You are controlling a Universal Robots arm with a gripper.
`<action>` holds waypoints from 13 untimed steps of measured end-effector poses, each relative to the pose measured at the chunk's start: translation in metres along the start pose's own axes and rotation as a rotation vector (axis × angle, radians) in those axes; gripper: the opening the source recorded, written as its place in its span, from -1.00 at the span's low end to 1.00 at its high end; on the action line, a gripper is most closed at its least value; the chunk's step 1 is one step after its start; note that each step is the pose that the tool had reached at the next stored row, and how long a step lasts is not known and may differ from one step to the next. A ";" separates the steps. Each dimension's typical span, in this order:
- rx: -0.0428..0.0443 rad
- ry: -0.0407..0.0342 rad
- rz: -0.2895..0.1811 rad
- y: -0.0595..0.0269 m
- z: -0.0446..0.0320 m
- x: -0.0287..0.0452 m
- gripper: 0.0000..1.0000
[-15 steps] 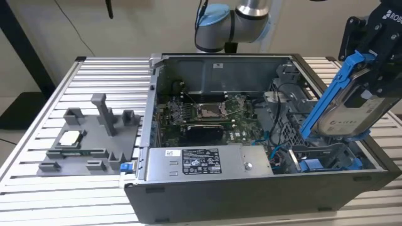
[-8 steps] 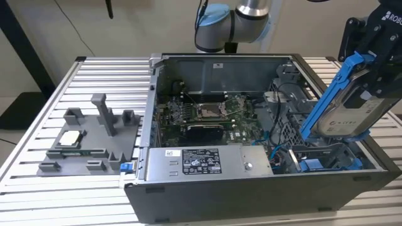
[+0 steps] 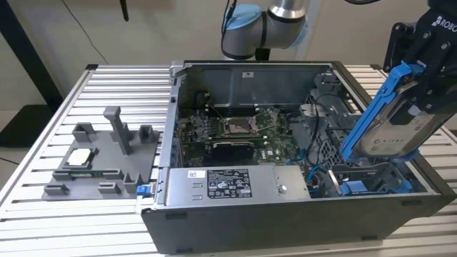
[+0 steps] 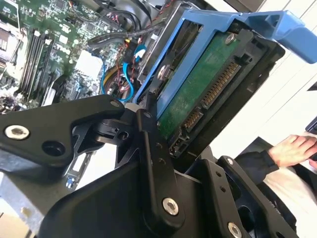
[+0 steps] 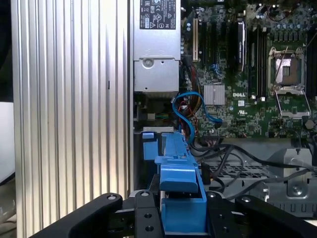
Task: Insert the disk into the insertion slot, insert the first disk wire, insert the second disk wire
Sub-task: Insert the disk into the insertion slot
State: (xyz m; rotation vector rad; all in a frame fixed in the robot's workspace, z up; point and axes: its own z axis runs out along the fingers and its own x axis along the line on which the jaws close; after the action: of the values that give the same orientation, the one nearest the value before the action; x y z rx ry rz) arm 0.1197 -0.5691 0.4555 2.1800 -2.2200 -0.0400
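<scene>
My gripper (image 3: 418, 93) is shut on the disk (image 3: 391, 131), a silver-grey drive in a bright blue carrier frame. The disk hangs tilted, its lower end just above the insertion slot (image 3: 371, 184), a dark metal bay with blue tabs at the case's front corner on the exterior view's right. In the second wrist view the black fingers (image 4: 151, 144) clamp the disk (image 4: 203, 84), whose green board and connectors face the camera. In the first wrist view the blue carrier (image 5: 181, 198) sits between the jaws of the gripper (image 5: 181, 215). Loose blue wires (image 5: 190, 101) lie in the case beside the bay.
The open computer case holds a motherboard (image 3: 236, 128) and a grey labelled power-supply box (image 3: 228, 184). A grey plastic fixture tray (image 3: 100, 160) rests on the slatted metal table (image 3: 43, 214) to the exterior view's left. A person's hand (image 4: 294, 148) is at the right edge of the second wrist view.
</scene>
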 end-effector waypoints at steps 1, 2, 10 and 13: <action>0.0000 0.0001 0.000 0.0000 0.0007 0.0000 -0.35; 0.0000 0.0000 0.000 -0.0001 0.0013 0.0000 -0.35; 0.0000 0.0000 0.000 -0.0002 0.0058 0.0000 -0.35; 0.0000 0.0000 0.000 -0.0003 0.0079 0.0000 -0.35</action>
State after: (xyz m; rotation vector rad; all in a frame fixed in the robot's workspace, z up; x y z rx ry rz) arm 0.1197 -0.5691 0.4476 2.1799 -2.2200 -0.0400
